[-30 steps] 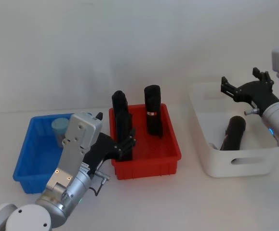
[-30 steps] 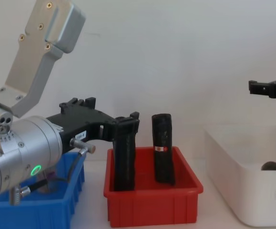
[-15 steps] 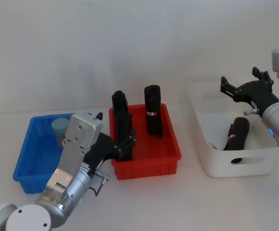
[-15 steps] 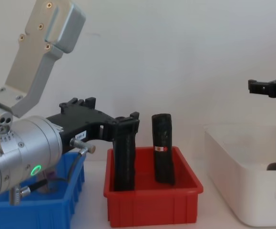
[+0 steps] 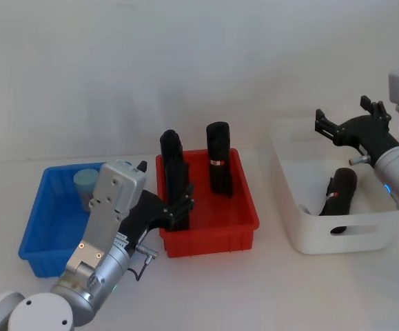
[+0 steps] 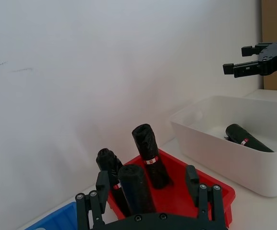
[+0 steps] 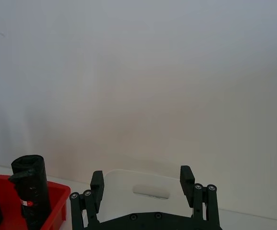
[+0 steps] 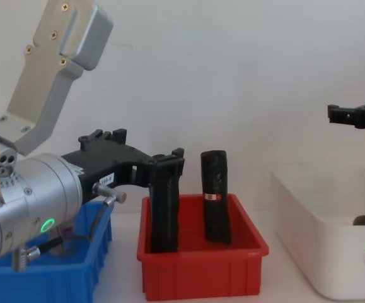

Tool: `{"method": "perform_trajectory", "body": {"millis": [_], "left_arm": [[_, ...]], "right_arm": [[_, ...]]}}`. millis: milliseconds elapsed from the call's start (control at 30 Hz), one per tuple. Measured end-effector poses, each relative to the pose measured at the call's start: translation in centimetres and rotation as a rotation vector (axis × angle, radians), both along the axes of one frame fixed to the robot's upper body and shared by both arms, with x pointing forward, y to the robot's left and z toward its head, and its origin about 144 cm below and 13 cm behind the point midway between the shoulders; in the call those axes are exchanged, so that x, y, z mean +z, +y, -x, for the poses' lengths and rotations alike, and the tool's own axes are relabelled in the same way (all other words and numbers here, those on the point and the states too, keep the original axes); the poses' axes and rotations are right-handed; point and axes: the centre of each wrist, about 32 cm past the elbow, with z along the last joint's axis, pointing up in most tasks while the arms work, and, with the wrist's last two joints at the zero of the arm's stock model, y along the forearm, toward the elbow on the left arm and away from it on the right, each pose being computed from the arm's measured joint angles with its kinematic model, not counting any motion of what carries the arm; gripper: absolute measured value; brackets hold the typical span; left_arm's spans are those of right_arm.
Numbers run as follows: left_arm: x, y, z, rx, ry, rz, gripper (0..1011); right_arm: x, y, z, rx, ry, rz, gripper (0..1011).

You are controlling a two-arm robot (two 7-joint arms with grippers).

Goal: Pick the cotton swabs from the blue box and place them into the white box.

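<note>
blue box (image 5: pixel 37 227): top open, one cotton swabs (image 5: pixel 85 185) jar in far corner, rest bare; left hand (image 5: pixel 178 210) low at its right side
red bin (image 5: pixel 244 214): upright black rolls (image 5: pixel 218 165) block passage across
white box (image 5: pixel 302 234): open above, one black roll (image 5: pixel 338 193) lying inside; right hand (image 5: pixel 347 124) above far rim, fingers spread
bench (image 5: pixel 275 289): bare in front

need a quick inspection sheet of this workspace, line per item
surface: white table, bare in front of the bins
job's things: one cotton swabs jar in the blue box; white box holds a black roll, no swabs seen
clutter: red bin with upright black rolls
grippers: left tool open, between the blue box and the red bin; right tool open, above the white box
cables: a thin cable at the left wrist
surroundings: plain white wall
</note>
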Motion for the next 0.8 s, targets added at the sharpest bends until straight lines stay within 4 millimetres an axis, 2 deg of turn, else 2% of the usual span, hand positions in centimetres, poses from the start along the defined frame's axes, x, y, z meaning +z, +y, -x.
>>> {"method": "perform_trajectory", "body": {"millis": [800], "left_arm": [[0.00,0.00,0.00,0.000,0.000,0.000,1000]], "right_arm": [[0.01,0.01,0.01,0.001,-0.002,0.000,1002]]}}
